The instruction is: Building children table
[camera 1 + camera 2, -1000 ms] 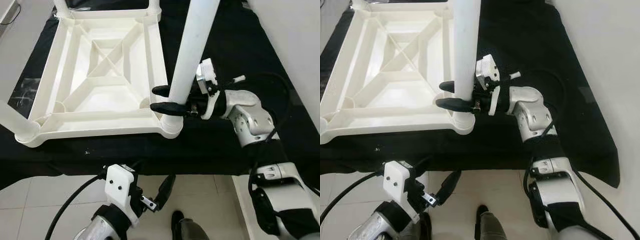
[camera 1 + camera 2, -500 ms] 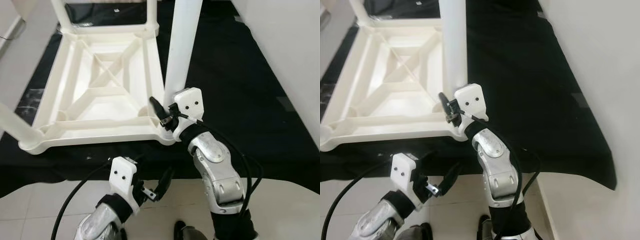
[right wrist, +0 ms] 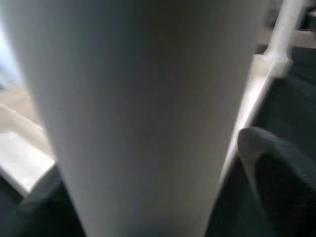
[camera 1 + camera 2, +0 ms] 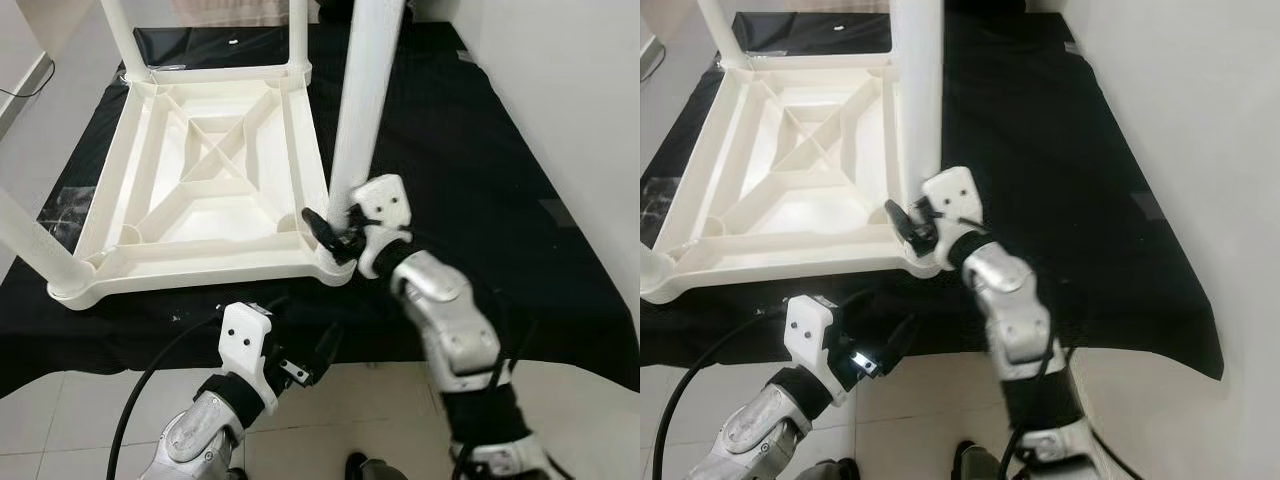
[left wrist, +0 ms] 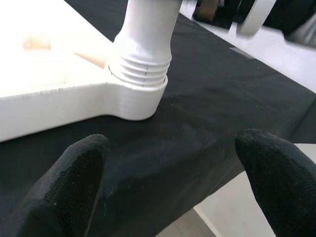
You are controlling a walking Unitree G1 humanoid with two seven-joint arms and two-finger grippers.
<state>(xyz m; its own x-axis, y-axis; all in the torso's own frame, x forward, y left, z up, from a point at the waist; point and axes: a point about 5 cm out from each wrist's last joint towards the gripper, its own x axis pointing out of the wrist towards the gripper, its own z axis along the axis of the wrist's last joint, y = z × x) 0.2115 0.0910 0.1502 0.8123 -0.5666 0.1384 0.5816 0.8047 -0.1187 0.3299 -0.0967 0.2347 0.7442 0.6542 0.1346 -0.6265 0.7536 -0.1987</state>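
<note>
A white plastic children's table (image 4: 200,262) lies upside down on a black cloth, with its four legs pointing up. My right gripper (image 4: 330,228) is open around the near right leg (image 4: 362,100), just above its threaded socket at the corner. In the right wrist view that leg (image 3: 143,108) stands between the fingers (image 3: 279,182). My left gripper (image 4: 300,345) hangs open near the cloth's front edge. In its wrist view the open left gripper (image 5: 163,182) faces the corner socket (image 5: 138,84) from a short distance.
The black cloth (image 4: 480,150) covers the low platform out to the right, and its front edge drops to a tiled floor (image 4: 70,420). A white wall (image 4: 580,90) runs along the right. Other legs stand at the near left (image 4: 30,240), far left (image 4: 125,40) and far right (image 4: 298,30).
My right arm swung from the leg's right side round to its front, the wrist turning about the leg with the fingers now open around it. The camera rose and pulled back. The left gripper stayed low.
</note>
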